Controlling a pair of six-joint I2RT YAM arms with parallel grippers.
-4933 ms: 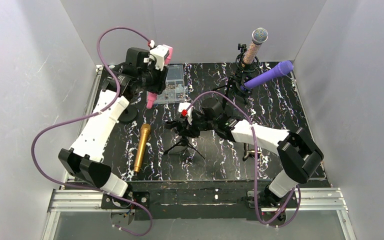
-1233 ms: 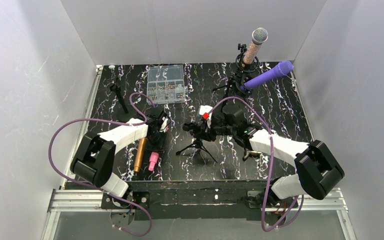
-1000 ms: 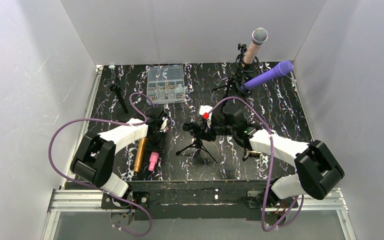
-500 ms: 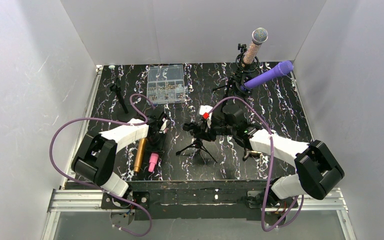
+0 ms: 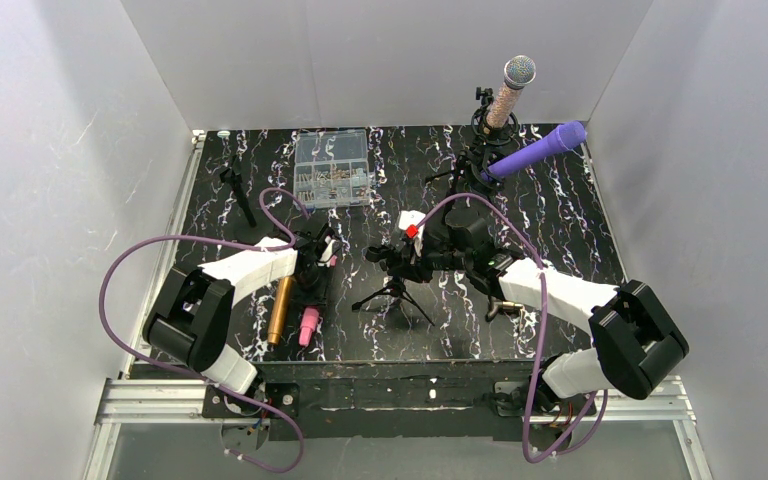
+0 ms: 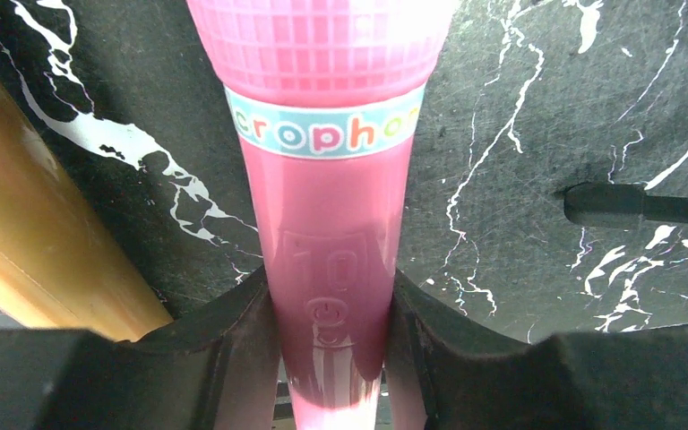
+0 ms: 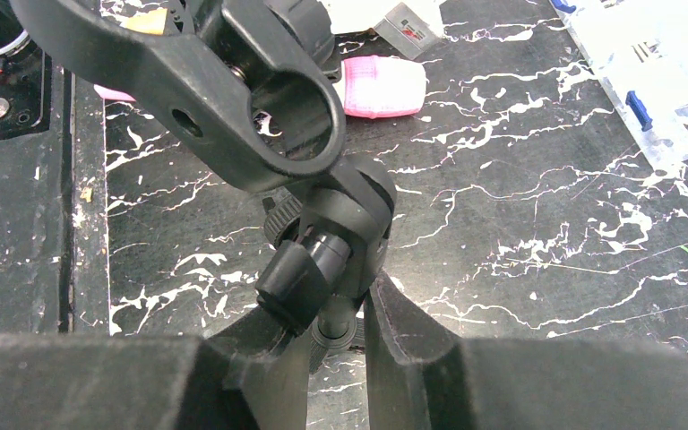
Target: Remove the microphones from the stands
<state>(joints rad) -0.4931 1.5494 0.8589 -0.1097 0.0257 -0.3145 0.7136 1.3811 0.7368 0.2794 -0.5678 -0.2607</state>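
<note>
The pink microphone (image 5: 309, 323) lies on the black marbled table beside a gold microphone (image 5: 282, 308). My left gripper (image 5: 312, 292) is shut on its handle; in the left wrist view the pink microphone (image 6: 331, 224) sits between both fingers of the left gripper (image 6: 330, 300), which touch it. The small black tripod stand (image 5: 392, 287) stands at mid-table with its clip empty. My right gripper (image 5: 406, 258) is shut on the stand's stem. In the right wrist view the stand's open clip (image 7: 260, 116) rises above the right gripper (image 7: 340, 313), with the pink microphone's head (image 7: 383, 87) behind it.
At the back right another stand carries a silver-headed microphone (image 5: 508, 95) and a purple one (image 5: 535, 150). A clear parts box (image 5: 333, 180) sits at the back, and a thin black stand (image 5: 237, 190) at the back left. White walls enclose the table.
Since the oldest frame my left arm has brought the pink microphone from the back down onto the table beside the gold one. Over the last second almost nothing has moved.
</note>
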